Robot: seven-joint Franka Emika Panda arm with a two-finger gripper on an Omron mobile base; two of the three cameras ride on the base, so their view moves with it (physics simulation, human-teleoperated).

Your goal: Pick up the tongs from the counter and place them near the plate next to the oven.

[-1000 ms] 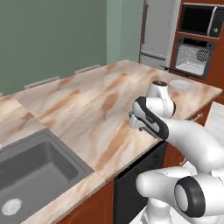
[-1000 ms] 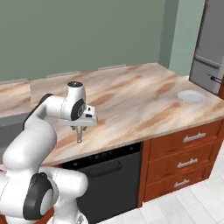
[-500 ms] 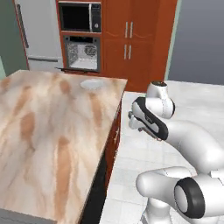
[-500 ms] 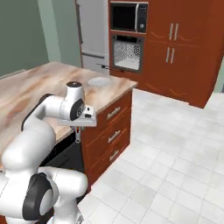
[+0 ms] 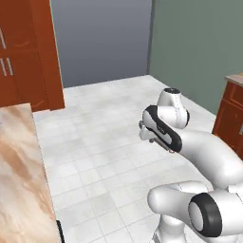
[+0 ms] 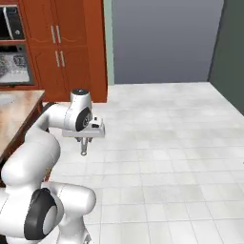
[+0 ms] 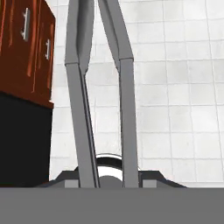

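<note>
The tongs [image 7: 82, 105] fill the hand view as two long dark grey arms that run up from the bottom edge and draw closer toward the top. My gripper [image 7: 108, 176] is shut on them at their lower end. It hangs over the white tiled floor, off the right end of the counter [image 6: 16, 106], and points down in the right base view [image 6: 84, 145]. In the left base view the gripper [image 5: 151, 137] sits at mid-height, with the marble counter [image 5: 16, 166] at the far left. A pale sliver that may be the plate [image 6: 3, 100] lies on the counter's left edge.
The oven [image 6: 10, 66] and a microwave [image 6: 9, 23] sit in tall reddish-brown cabinets [image 6: 62, 47] at the back left. At the left of the hand view are wooden drawers [image 7: 26, 48] and a black panel [image 7: 22, 144]. Another cabinet corner [image 5: 230, 114] stands at the right. Open tiled floor [image 6: 167, 133] lies ahead.
The whole scene has swung left in both base views: the camera has turned right. Counter, oven and plate have slid to the left edge. The arm keeps its pose with the tongs.
</note>
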